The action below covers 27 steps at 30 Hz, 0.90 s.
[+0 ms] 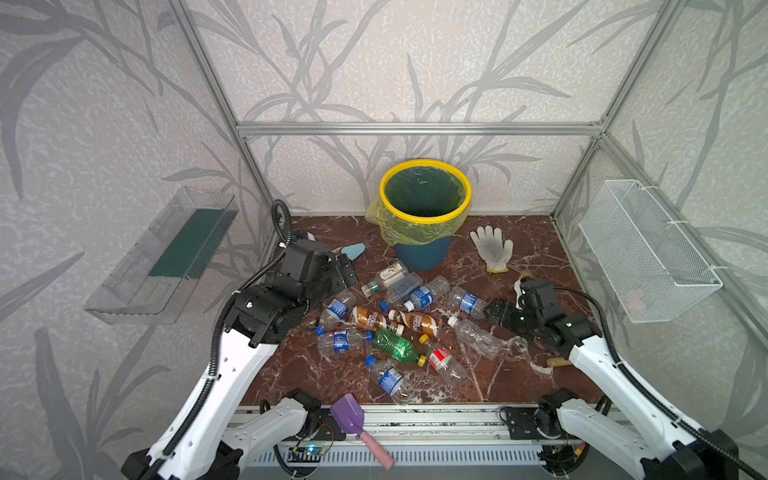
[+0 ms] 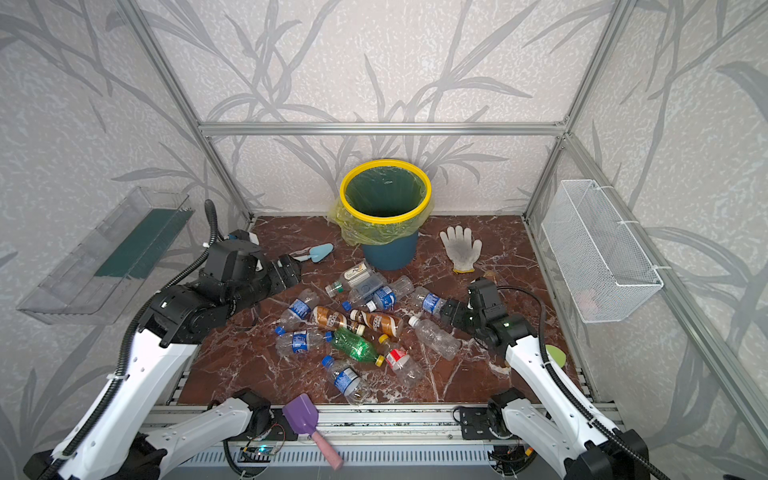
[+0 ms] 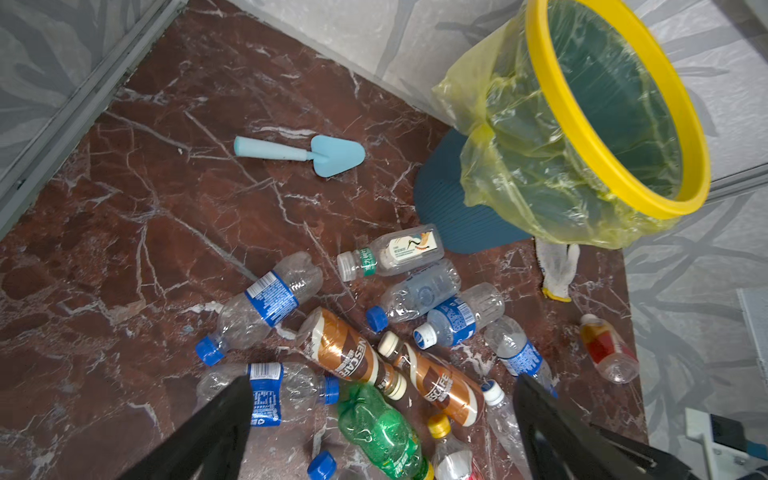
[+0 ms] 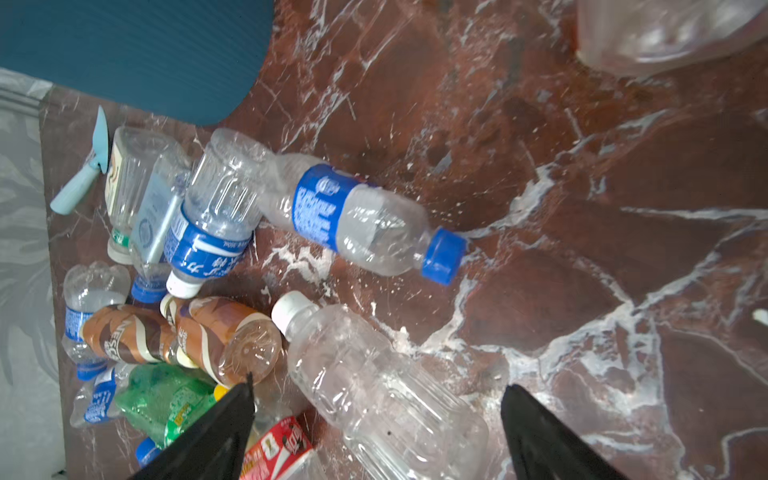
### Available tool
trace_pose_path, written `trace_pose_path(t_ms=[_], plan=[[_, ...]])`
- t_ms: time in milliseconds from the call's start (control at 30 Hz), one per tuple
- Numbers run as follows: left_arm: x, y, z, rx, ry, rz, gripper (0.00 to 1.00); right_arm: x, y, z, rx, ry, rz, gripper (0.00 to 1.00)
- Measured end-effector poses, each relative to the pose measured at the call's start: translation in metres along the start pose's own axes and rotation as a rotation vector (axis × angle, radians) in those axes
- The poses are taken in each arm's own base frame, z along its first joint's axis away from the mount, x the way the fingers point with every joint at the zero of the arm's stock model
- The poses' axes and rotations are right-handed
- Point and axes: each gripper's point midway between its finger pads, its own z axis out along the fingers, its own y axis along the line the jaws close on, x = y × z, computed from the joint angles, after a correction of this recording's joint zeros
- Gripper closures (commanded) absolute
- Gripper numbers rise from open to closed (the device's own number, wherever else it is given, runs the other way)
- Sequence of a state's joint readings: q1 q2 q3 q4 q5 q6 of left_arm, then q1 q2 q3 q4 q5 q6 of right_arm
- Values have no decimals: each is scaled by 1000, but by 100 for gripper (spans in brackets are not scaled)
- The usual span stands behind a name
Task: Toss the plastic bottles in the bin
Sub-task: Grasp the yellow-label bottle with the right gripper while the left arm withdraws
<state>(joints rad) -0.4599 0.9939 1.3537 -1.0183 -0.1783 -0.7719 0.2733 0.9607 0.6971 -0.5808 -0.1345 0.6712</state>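
On the red-brown marble tabletop (image 1: 291, 365), a scatter of small plastic bottles (image 1: 417, 322) lay on their sides in the middle, all of them outside the round teal bin with a yellow rim and yellow liner bag (image 1: 422, 254). That bin stood upright against the back wall, just beyond the nearest bottle. Most of the bottles were clear with blue labels. Two brown-swirled bottles (image 1: 368, 319) lay touching, and a crumpled green bottle (image 1: 392, 345) lay just in front of them.

The left gripper (image 3: 382, 379) hung at the pile's left edge, its jaws spread wide with nothing between them. The right gripper (image 4: 379, 381) sat low at the pile's right edge, jaws likewise apart. A clear unlabelled bottle with a white cap (image 4: 353, 374) lay close under it, not pinched.

A white knitted glove (image 1: 492, 247) lay flat to the right of the bin and a light-blue trowel (image 1: 355, 250) to its left. A purple scoop with a pink handle (image 1: 353, 415) rested on the front rail.
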Motion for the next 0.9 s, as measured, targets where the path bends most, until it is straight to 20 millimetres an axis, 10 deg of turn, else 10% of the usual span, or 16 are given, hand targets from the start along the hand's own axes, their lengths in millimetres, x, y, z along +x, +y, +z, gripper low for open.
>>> trace_pose_path(t_ms=[400,900], plan=[[20,10,10,-1,38,-27,5,-120,-38,-8,195,-150,90,3],[52,19,30,3,117,-54,5,-103,-160,38,466,81,405,2]])
